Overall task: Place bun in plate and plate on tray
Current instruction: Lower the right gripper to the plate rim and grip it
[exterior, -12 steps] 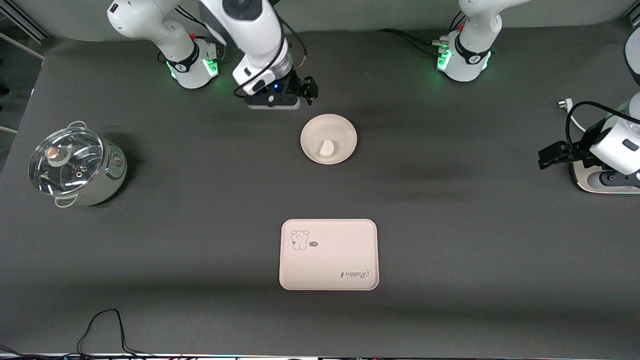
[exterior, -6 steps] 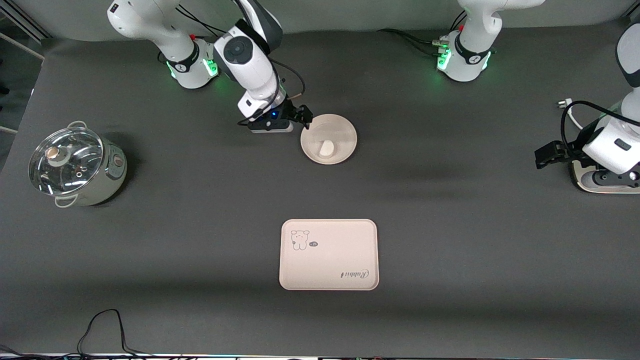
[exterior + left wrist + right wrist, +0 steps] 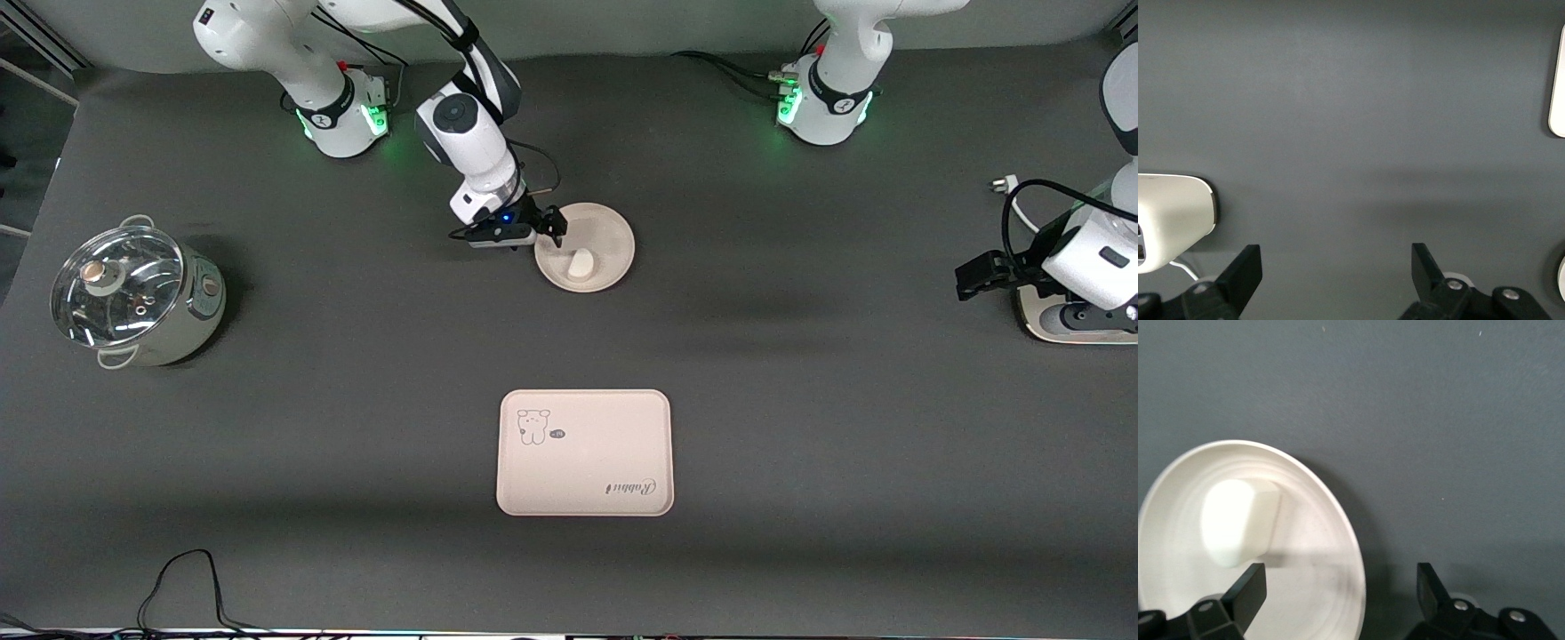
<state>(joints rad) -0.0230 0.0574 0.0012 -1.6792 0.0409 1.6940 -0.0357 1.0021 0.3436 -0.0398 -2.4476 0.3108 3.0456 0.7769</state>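
Observation:
The off-white bun [image 3: 581,263] lies in the round cream plate [image 3: 609,233], which sits on the dark table farther from the front camera than the tray [image 3: 584,452]. The tray with the bear drawing and "Rabbit" lettering has nothing on it. My right gripper [image 3: 553,226] is open at the plate's rim on the right arm's side. In the right wrist view the rim [image 3: 1353,547] passes between its open fingers [image 3: 1248,590], with the bun [image 3: 1238,521] just ahead. My left gripper [image 3: 976,277] is open and empty, waiting at the left arm's end of the table.
A cream-white pot with a glass lid [image 3: 133,296] stands at the right arm's end. A white device [image 3: 1071,322] with a cable sits under my left gripper and shows in the left wrist view [image 3: 1171,217]. A black cable [image 3: 187,582] lies at the near edge.
My right gripper has come down and moved toward the plate, from beside it to its rim. The plate, bun and tray have not moved. The left arm shifted only slightly.

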